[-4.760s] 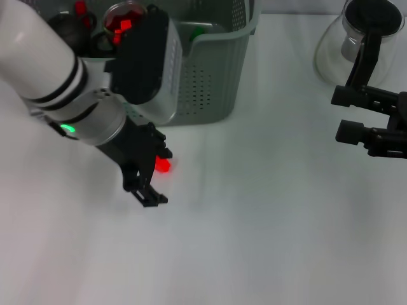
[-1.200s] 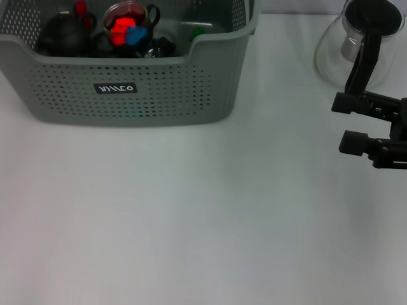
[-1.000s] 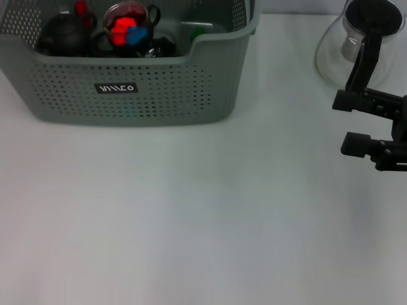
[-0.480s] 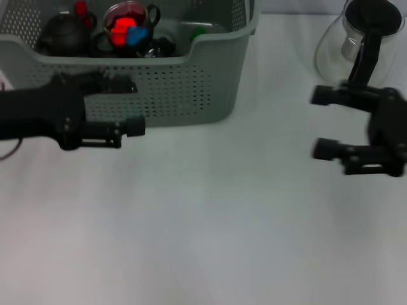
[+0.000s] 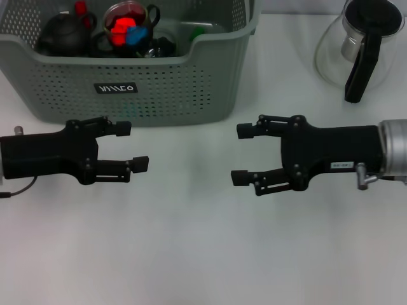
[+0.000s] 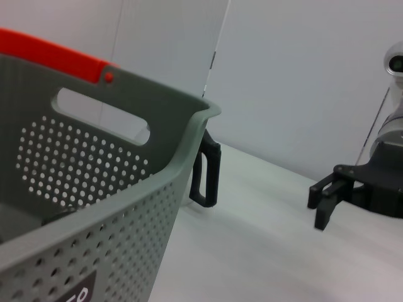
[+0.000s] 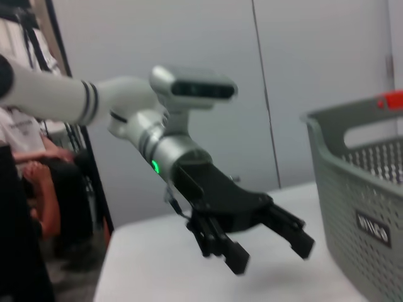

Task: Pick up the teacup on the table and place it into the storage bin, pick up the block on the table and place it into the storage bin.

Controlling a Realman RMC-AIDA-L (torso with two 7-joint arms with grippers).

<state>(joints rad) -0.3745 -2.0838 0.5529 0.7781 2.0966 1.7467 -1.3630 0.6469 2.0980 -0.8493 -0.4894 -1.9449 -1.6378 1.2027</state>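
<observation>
The storage bin (image 5: 159,89) stands at the back left of the table. Inside it sits a glass teacup (image 5: 145,13) with a black handle, holding a red block (image 5: 119,25) and a blue piece (image 5: 134,35). My left gripper (image 5: 132,145) hovers open and empty just in front of the bin. Facing it from the right is my right gripper (image 5: 241,154), also open and empty. The right wrist view shows the left gripper (image 7: 271,255) spread wide beside the bin (image 7: 365,207). The left wrist view shows the bin wall (image 6: 94,207) and the right gripper (image 6: 318,211) beyond it.
A black teapot (image 5: 60,32) and other small items lie in the bin. A glass carafe (image 5: 331,54) with a black handle (image 5: 360,70) stands at the back right. White table (image 5: 191,254) stretches in front of both grippers.
Both arms have swung in toward the middle. The left gripper came in from the left edge and settled higher. The right gripper moved left, away from the carafe. The bin's contents are unchanged.
</observation>
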